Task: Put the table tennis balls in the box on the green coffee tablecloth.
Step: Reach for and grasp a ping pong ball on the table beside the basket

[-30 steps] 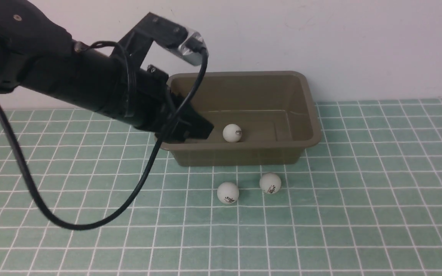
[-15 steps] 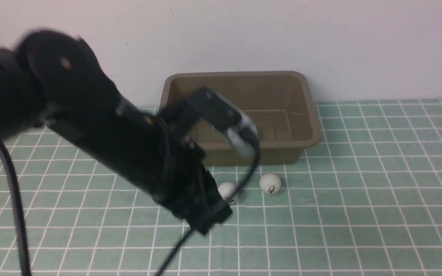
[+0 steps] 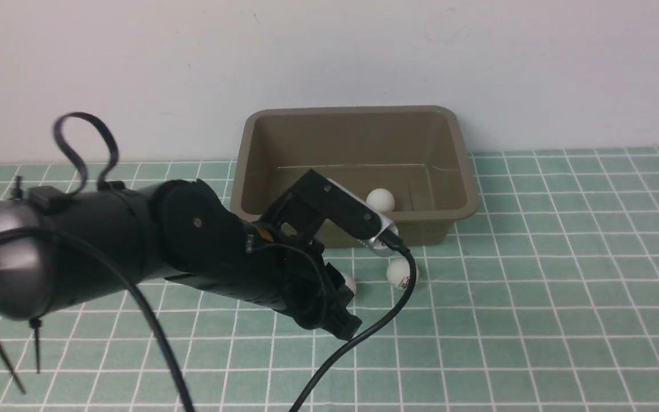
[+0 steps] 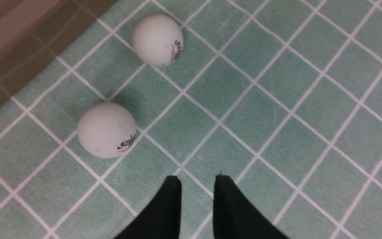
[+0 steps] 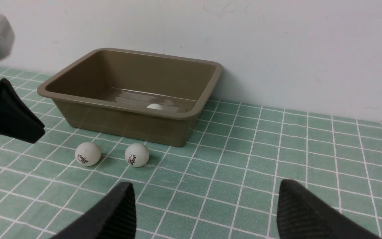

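1. Cloth comes first: the green coffee tablecloth (image 3: 535,297) lies flat under the box (image 3: 358,110). I judge it smooth enough that a ball, once touched, will roll away from the box.
2. The left arm (image 3: 192,240) reaches low in front of the box, and its cable (image 3: 364,337) hangs close to the two balls lying there. I fear the cable may sweep a ball aside before I can grasp it.
3. The right gripper (image 5: 206,187) is spread wide and holds nothing, well in front of the box.
4. The left gripper (image 4: 197,181) is almost closed, with only a narrow gap and nothing in it. It is in front of the box, near the balls but apart from them. At this width I think it would push a ball, not take it, so it must open more.
5. Of the table tennis balls, one (image 3: 380,199) lies inside the box. Two lie just in front of the box: one (image 3: 401,273) is free and one (image 3: 349,282) is half hidden behind the arm.
6. One second ago the left arm was over the left part of the box; now it is down in front of the box. The ball inside has rolled toward the right end of the box. The two balls outside have not moved.
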